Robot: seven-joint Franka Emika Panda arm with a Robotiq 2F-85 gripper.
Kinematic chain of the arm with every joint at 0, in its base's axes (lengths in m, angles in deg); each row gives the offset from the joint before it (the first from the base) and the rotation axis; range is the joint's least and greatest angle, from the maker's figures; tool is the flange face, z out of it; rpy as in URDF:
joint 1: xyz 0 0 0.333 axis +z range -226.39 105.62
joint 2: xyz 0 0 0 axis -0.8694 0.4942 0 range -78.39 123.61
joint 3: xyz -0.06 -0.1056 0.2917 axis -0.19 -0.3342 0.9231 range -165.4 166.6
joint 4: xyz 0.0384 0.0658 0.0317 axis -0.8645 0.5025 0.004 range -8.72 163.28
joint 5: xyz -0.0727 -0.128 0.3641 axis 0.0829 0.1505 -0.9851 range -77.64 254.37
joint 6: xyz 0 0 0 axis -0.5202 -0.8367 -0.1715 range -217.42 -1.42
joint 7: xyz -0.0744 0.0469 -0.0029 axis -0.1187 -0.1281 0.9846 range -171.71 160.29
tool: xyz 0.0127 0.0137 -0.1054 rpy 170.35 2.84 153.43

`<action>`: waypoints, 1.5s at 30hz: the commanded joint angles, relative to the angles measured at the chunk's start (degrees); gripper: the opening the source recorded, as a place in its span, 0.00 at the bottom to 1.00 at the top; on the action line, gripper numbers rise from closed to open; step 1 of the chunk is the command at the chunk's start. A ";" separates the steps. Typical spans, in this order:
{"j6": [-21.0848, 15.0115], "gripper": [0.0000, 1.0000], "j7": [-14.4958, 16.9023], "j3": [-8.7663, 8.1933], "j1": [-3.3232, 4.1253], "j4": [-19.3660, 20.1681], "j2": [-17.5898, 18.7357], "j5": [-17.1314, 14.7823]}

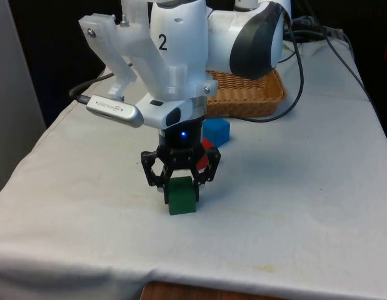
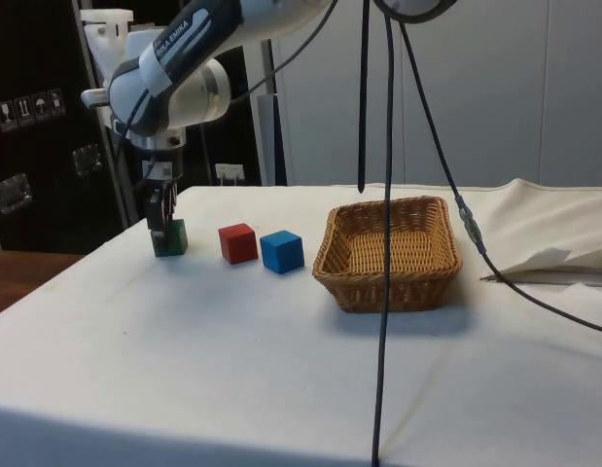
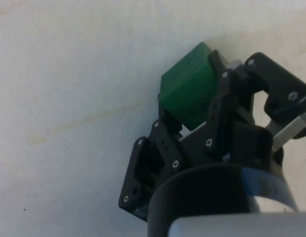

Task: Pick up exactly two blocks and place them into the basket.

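The gripper [image 1: 179, 182] clamps the green block [image 1: 181, 195] on the cloth, the basket [image 1: 259, 94] lying toward one o'clock.

Green block [image 1: 181, 195], red block [image 2: 238, 243], blue block [image 2: 281, 251], tan basket [image 2: 388, 282], white cloth [image 2: 232, 360].

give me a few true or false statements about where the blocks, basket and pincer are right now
1. The pincer is down at the green block, its fingers on either side of it. True.
2. The basket already holds a block. False: no block shows inside it; all three are on the cloth.
3. In the side view, the red block sits between the green block and the blue block. True.
4. The blue block is the block farthest from the basket. False: it is the nearest; the green one is farthest.
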 commanded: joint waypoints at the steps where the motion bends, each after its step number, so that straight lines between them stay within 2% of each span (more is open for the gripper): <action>1: 0.46 0.01 -0.46 -0.34 0.11 0.11 -0.57 0.11; 3: 0.06 0.01 -0.57 -0.23 0.06 -0.06 -0.29 0.00; 11: 2.92 0.01 -3.27 -1.72 0.97 1.49 -4.07 0.06; 12: 2.86 0.01 -2.75 -1.43 0.69 0.86 -3.38 0.00; 13: 3.15 0.01 -3.44 -1.83 1.09 1.78 -4.53 0.06; 20: 4.35 0.01 -5.56 -2.41 1.66 3.55 -7.28 0.11; 21: 4.30 0.01 -4.98 -2.12 1.38 3.27 -6.99 0.00; 22: 4.64 0.01 -6.13 -2.52 1.72 3.67 -7.62 0.06; 28: 4.76 0.01 -8.02 -2.46 1.78 4.30 -8.31 -0.11; 29: 4.87 0.01 -7.68 -2.29 1.55 3.90 -8.02 0.00; 31: 4.58 0.01 -8.71 -2.46 1.89 5.04 -8.65 -0.11; 37: 4.35 0.01 -9.57 -2.35 2.18 7.16 -9.91 -0.40; 38: 4.87 0.01 -9.51 -2.29 1.95 6.53 -9.51 -0.17; 40: 4.35 0.01 -9.51 -2.23 2.35 8.82 -11.12 -0.86; 45: 4.30 0.01 -8.71 -1.95 2.69 11.86 -13.46 -2.06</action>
